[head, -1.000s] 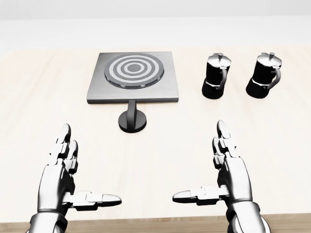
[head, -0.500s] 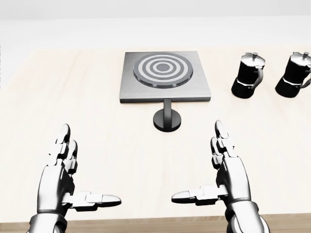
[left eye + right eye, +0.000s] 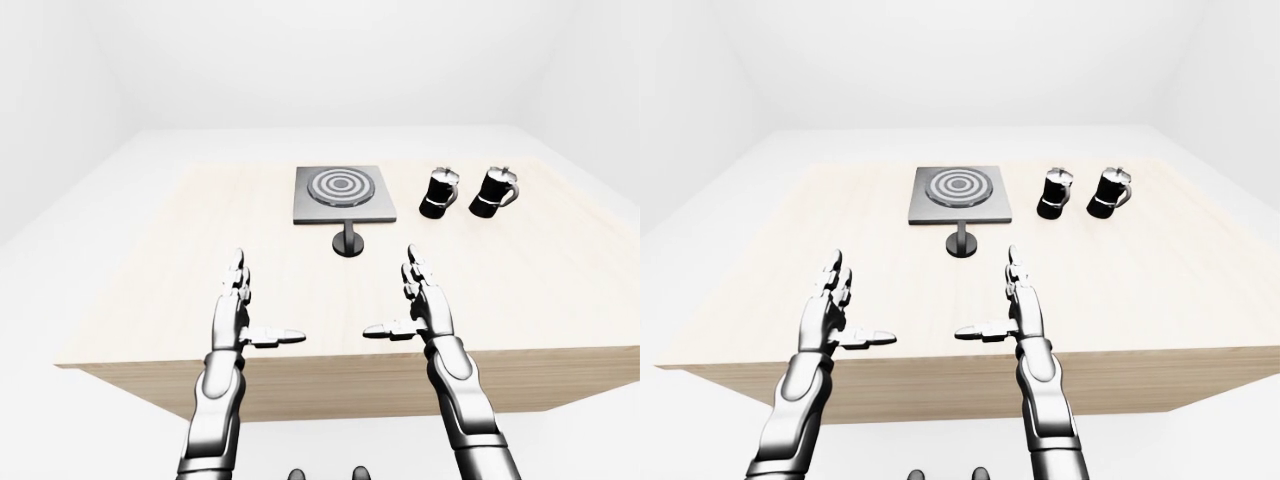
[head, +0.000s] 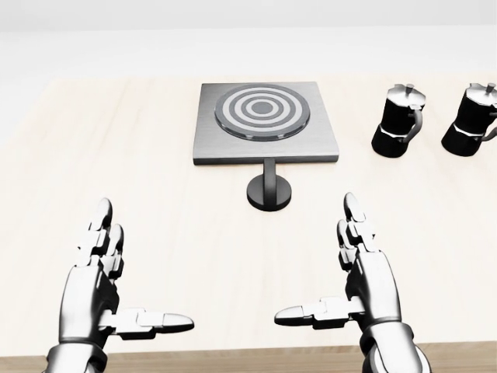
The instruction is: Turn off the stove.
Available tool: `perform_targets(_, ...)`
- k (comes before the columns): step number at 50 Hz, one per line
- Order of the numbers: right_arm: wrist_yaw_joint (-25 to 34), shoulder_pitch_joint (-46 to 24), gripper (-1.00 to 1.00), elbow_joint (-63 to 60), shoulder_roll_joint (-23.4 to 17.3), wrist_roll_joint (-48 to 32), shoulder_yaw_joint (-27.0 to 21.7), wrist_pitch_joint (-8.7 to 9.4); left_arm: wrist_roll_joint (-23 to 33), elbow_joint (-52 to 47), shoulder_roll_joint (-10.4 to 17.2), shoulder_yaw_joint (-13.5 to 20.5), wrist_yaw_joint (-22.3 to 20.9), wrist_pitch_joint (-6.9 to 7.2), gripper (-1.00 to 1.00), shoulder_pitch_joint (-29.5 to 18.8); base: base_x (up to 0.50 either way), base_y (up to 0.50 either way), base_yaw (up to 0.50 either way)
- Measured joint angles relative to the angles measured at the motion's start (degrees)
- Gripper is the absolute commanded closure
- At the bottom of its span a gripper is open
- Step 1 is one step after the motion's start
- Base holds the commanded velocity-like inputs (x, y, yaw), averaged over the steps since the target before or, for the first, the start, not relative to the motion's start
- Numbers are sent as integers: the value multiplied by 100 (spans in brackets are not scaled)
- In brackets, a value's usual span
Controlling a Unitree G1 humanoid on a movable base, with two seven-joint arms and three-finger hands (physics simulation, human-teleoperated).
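Square brushed-metal stove (image 4: 265,124) with ringed burner on pale wood bench (image 4: 155,202); round black knob (image 4: 269,191) just below. Left hand (image 4: 105,291) and right hand (image 4: 353,284) spread, empty.

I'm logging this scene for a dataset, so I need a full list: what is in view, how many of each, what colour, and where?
Table: one, pale wood, spans the head view under everything.
Stove: one, grey square plate with a ringed grey-and-white burner, top centre of the head view.
Stove knob: one, black, round, on a short stem just below the stove's lower edge.
Moka pots: two, black with silver lids, right of the stove; one nearer it, the other at the right edge.
Room: plain white walls and floor around the table.
Left hand: one, silver, open, lower left, holding nothing.
Right hand: one, silver, open, lower right, holding nothing.
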Motion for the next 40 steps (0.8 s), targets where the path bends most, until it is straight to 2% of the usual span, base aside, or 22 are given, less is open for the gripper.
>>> perform_targets(2,6,0,-100,4,-2,-4,2,-4,39,17,-1,-7,11,-42,-100,9,0,0,0)
perform_targets(17,54,-8,-100,-22,-17,14,-13,0,182,95,-5,-13,130,-105,-100,4,0,0,0)
perform_targets(29,106,-26,-100,57,-25,-11,-2,-31,258,152,-8,-33,162,-105,-100,40,44,0,0)
perform_targets(40,127,-79,-100,219,-25,-2,-10,-138,267,143,-9,-31,171,-105,-100,33,46,0,0)
